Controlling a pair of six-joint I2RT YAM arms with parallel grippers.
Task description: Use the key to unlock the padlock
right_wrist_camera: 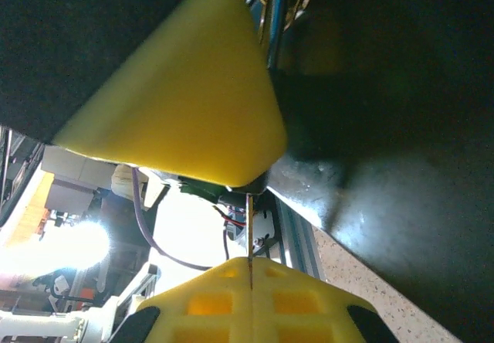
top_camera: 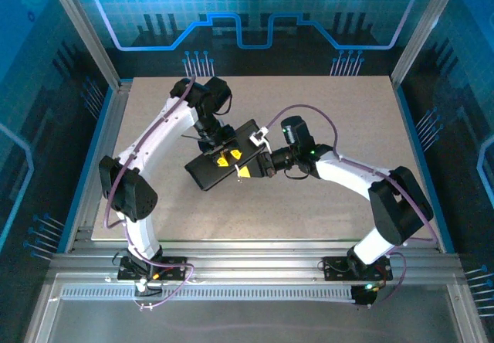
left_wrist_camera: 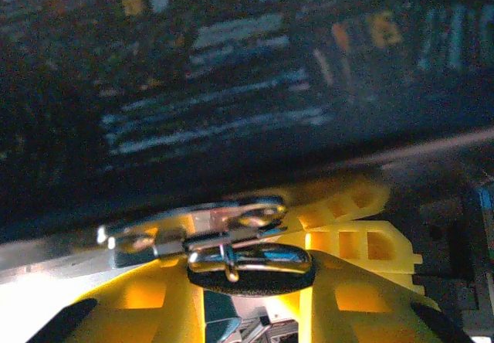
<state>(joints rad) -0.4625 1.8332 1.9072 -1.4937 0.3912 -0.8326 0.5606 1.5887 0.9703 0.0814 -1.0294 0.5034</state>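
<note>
Above the table and black board, left gripper clamps the padlock mid-table. Right gripper, just beside it, is pinched shut on the thin key. Risk: such a slim pinch could let the key twist or slip, missing the keyway.

- Speckled beige tabletop: matt, finely grainy board.
- Flat black rectangular panel: smooth, faint sheen.
- Yellow ribbed fingers: moulded plastic, satin-smooth.
- Small black-bodied padlock: rough matt casing, possibly rubber-coated.
- Silver curved shackle: polished, mirror-bright metal.
</note>
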